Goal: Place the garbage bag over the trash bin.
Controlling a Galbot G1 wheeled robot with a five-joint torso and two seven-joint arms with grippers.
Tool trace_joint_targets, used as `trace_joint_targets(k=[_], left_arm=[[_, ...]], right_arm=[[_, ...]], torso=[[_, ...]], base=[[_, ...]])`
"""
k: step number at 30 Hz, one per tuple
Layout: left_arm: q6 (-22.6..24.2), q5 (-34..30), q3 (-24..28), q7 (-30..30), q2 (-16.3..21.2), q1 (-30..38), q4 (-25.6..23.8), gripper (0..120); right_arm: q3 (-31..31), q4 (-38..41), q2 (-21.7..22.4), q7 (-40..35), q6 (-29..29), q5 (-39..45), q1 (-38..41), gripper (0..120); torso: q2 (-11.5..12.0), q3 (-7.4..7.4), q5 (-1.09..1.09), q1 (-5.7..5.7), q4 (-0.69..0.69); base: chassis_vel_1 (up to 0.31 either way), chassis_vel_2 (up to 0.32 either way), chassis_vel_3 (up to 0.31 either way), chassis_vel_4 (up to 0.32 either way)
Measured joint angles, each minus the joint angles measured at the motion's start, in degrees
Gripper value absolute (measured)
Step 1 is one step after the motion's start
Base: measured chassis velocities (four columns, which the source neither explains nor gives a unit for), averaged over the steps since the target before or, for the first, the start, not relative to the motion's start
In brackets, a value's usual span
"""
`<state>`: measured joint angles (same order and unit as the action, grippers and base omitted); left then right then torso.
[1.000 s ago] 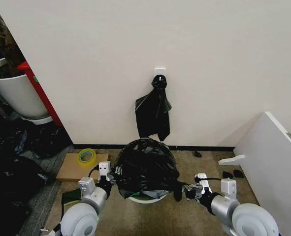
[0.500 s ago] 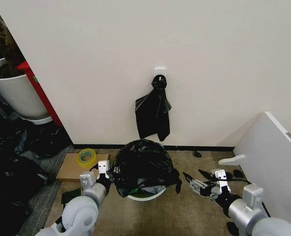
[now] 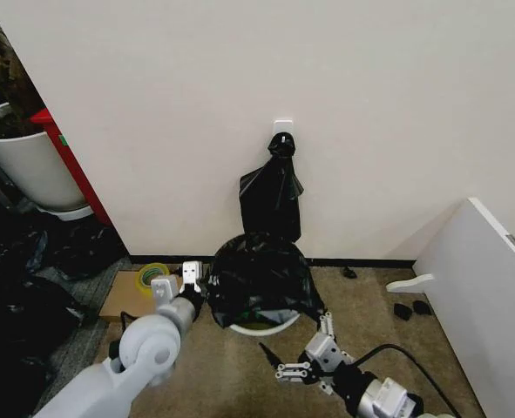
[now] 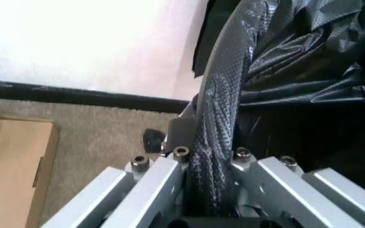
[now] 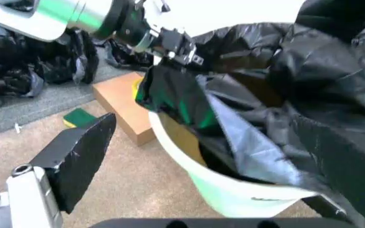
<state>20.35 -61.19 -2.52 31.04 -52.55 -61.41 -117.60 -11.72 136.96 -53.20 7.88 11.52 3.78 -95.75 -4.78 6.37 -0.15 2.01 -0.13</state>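
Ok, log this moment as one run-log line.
left gripper: shut on garbage bag, at its left edge | right gripper: open, raised before trash bin | bag: draped over bin, rim partly exposed

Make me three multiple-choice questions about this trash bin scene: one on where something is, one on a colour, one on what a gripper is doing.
1. Where does the roll of tape lie?
A. on the flat cardboard box
B. inside the trash bin
C. on the white shelf

2. What colour is the garbage bag draped on the trash bin?
A. blue
B. black
C. clear

3. What is the left gripper doing?
A. hanging open above the bin
B. holding the tape
C. clamped on the bag

Answers:
1 A, the yellow roll sits on the brown cardboard box left of the bin.
2 B, the plastic is glossy black.
3 C, the left wrist view shows a bag fold pinched in its fingers; the right gripper is open, raised in front of the bin.
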Motion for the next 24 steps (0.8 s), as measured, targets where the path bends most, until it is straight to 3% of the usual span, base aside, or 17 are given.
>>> trace_joint_targets(k=[6, 9, 16, 18, 20, 24], left_arm=[[0.03, 0.36, 0.58, -0.02, -0.35, -0.11, 0.23, 1], [0.03, 0.55, 0.94, -0.17, -0.37, -0.31, 0.23, 1], [-0.03, 0.59, 1.18, -0.31, -0.34, -0.38, 0.11, 1], [-0.06, 0.77, 1.18, -0.45, -0.43, -0.36, 0.07, 1], [-0.08, 0.87, 1.19, -0.53, -0.43, -0.35, 0.07, 1], [-0.17, 1.22, 1.26, -0.92, -0.26, -0.39, -0.36, 1]], right_arm=[[1.51, -1.22, -0.69, -1.06, 0.43, 0.94, 2.08, 84], [2.36, -2.98, -1.43, -1.41, 0.08, -0.47, 3.66, 67], [2.48, -3.83, -1.62, -0.23, 0.61, -2.49, 3.89, 45], [2.47, -4.04, -1.58, 0.27, 1.2, -2.73, 3.8, 34], [2.47, -4.1, -1.61, 0.27, 1.29, -2.75, 3.83, 32], [2.44, -4.27, -1.98, -0.22, 1.45, -3.08, 4.24, 11]], torso=[[0.0, 0.0, 0.0, 0.0, 0.0], [0.0, 0.0, 0.0, 0.0, 0.0], [0.0, 0.0, 0.0, 0.0, 0.0], [0.0, 0.0, 0.0, 0.0, 0.0], [0.0, 0.0, 0.0, 0.0, 0.0], [0.0, 0.0, 0.0, 0.0, 0.0]], base=[[0.0, 0.0, 0.0, 0.0], [0.0, 0.0, 0.0, 0.0], [0.0, 0.0, 0.0, 0.0], [0.0, 0.0, 0.0, 0.0], [0.0, 0.0, 0.0, 0.0], [0.0, 0.0, 0.0, 0.0]])
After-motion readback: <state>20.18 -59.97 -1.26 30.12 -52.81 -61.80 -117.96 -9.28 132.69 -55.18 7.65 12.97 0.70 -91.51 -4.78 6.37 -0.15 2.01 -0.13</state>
